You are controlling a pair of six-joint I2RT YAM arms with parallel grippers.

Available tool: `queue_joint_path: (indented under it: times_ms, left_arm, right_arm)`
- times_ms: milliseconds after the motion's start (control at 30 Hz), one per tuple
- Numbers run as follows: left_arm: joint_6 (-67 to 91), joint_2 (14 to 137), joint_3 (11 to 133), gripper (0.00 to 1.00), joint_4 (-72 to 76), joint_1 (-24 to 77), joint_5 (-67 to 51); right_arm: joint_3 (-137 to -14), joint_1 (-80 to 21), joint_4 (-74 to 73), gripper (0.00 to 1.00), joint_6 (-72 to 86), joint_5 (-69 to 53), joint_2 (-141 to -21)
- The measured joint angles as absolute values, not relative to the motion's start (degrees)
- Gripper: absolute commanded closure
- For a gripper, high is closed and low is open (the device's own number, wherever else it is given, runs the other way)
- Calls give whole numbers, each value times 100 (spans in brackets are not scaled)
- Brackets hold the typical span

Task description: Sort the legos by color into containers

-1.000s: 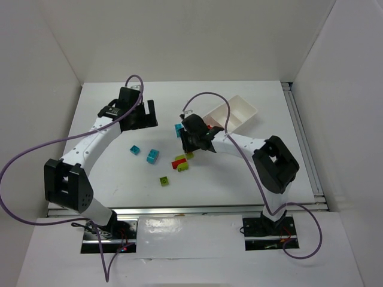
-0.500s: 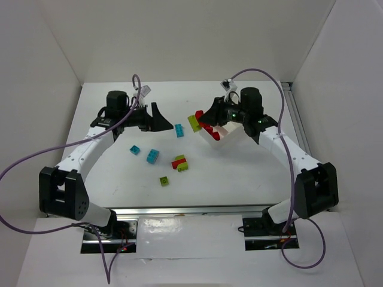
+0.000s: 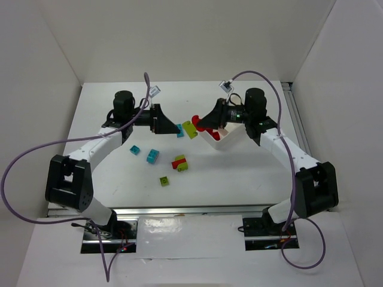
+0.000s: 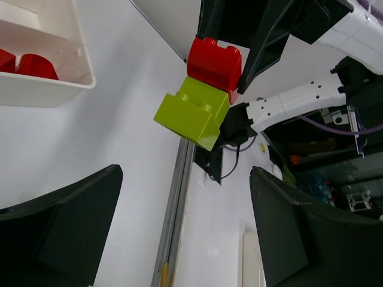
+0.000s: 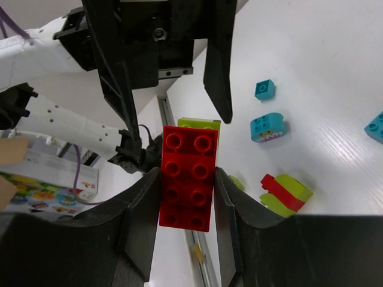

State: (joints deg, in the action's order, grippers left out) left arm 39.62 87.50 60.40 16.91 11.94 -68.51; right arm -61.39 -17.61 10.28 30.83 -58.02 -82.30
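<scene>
Well, my right gripper (image 5: 187, 178) clamps the red brick (image 4: 214, 60); I'd pinch the light, stiff green brick (image 4: 192, 110) by its sides, left gripper (image 4: 185, 179) spread wide.

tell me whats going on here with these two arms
The right gripper is shut on a red brick with a lime green brick stuck to it, held in the air near the white tray, which already holds red bricks. The left gripper faces the pair, open. Other cyan, green and red bricks lie loose on the table.
</scene>
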Motion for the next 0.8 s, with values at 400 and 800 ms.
queue_joint_path:
  times_ms: [400, 800]
  left_arm:
    - [4893, 9209, 6117, 10, 3015, 1581, -7035]
    - [5120, 9487, 6121, 76, 3345, 1872, -7264]
  right_arm:
    - [-6136, -1966, 1251, 80, 3214, -5942, -8250]
    - [-6136, -2161, 1260, 80, 3216, -6003, -8495]
